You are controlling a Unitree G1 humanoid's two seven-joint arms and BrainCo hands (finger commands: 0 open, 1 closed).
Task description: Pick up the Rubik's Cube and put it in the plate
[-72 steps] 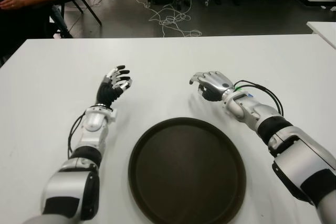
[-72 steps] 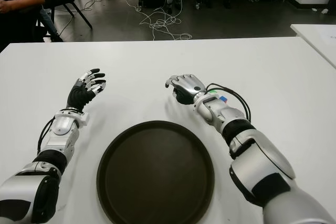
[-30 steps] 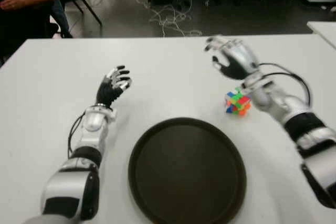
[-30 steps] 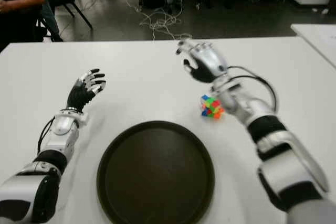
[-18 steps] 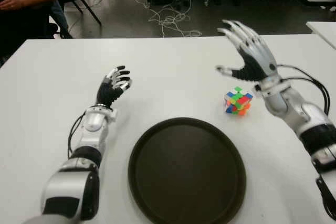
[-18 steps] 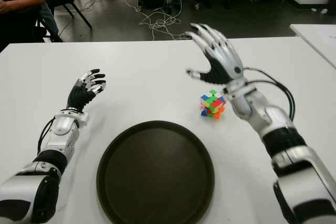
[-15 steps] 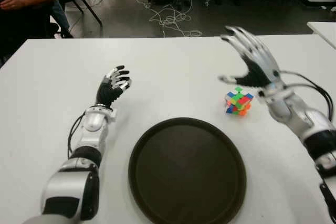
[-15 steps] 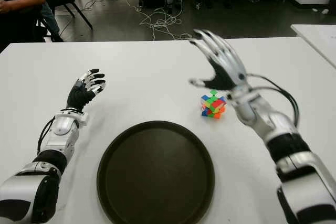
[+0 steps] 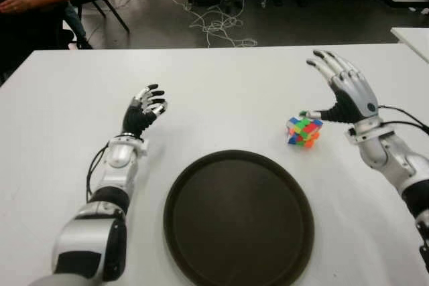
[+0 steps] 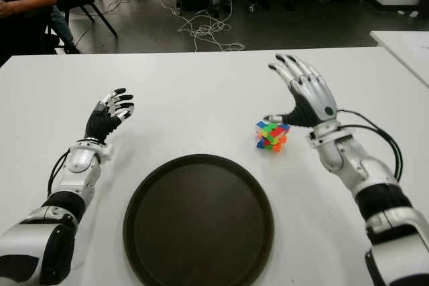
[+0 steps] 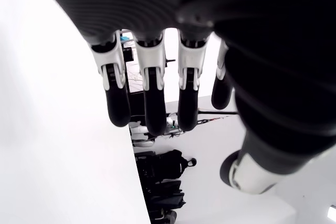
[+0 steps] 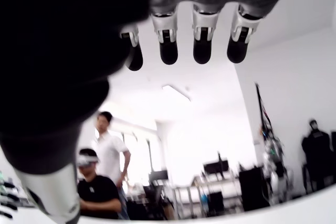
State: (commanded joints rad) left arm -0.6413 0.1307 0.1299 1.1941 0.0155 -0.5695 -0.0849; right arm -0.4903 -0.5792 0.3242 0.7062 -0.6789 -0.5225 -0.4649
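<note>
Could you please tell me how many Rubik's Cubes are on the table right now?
1. The Rubik's Cube sits on the white table, just beyond the plate toward the robot's right, beside the open right hand. No others show.

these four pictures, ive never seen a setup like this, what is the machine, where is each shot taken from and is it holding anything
This is a humanoid robot with two silver arms that end in many-fingered hands. The two wide pictures come from the two eyes of a camera on its head, looking down at a white table. The two close, dark pictures come from cameras on its wrists, each looking along its own fingers.

On the table lie a round, dark brown plate, with nothing in it, and a small, many-coloured Rubik's Cube beyond the plate's right edge.

Neither hand holds anything. The right hand is spread open just to the right of the cube, its thumb reaching toward it. The left hand shows to the left of the plate, its fingers relaxed. A person in dark clothes sits beyond the table's far left corner.
</note>
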